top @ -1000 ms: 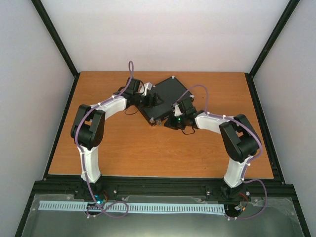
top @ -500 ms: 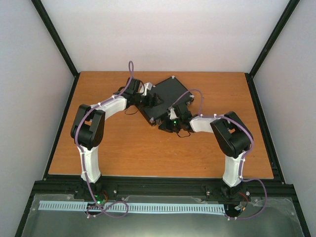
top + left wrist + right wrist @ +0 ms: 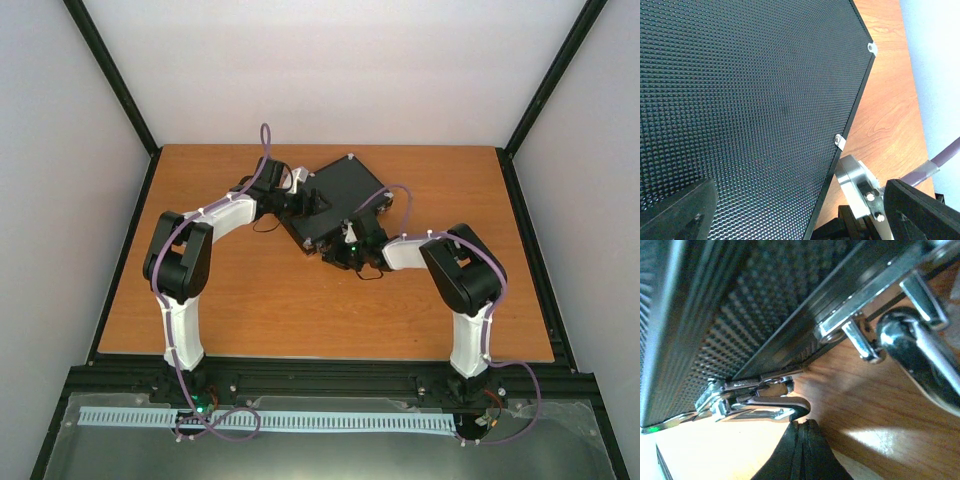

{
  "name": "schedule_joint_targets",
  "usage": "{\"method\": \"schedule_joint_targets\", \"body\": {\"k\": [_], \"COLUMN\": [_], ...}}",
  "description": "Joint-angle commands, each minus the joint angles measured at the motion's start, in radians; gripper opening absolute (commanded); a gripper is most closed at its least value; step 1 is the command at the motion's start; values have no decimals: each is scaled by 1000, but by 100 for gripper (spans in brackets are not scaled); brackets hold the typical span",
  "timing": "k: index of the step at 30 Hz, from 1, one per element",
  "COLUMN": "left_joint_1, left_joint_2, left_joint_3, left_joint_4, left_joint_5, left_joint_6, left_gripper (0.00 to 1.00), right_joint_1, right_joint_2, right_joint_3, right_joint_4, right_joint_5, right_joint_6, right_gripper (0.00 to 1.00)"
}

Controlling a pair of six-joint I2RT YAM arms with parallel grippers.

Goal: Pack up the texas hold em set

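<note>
One black case point(image 3: 340, 190) noted, lid down, lying askew on tabletop point(image 3: 250, 290) toward its far middle. Left end effector point(image 3: 797, 190) spread wide over studded lid at case's left side, gripping nothing. Right end effector point(image 3: 800, 427) fully closed, empty, tips just beneath silver latch point(image 3: 757, 397) on near edge, contact not determinable. Silver handle point(image 3: 920, 355) close alongside.

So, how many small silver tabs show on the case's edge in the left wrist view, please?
2: one tab at the case corner, another tab lower along the edge; more may be hidden.
</note>
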Motion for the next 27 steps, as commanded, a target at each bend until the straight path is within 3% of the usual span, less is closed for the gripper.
{"method": "schedule_joint_targets", "body": {"k": [1, 9, 16, 27], "left_joint_1": [-39, -39, -30, 209], "left_joint_2": [102, 103, 100, 146], "left_joint_3": [-93, -102, -99, 131], "left_joint_4": [-277, -274, -274, -243], "left_joint_5": [-23, -20, -44, -48], "left_joint_6": [-17, -19, -19, -82], "left_gripper": [95, 94, 95, 94], "right_joint_1": [7, 7, 6, 7], "right_joint_2": [42, 90, 90, 20], "right_joint_3": [22, 53, 40, -52], "right_joint_4": [54, 102, 24, -3], "right_joint_5": [70, 141, 204, 160], "right_joint_6": [51, 149, 183, 113], "right_gripper": [3, 3, 3, 3]}}
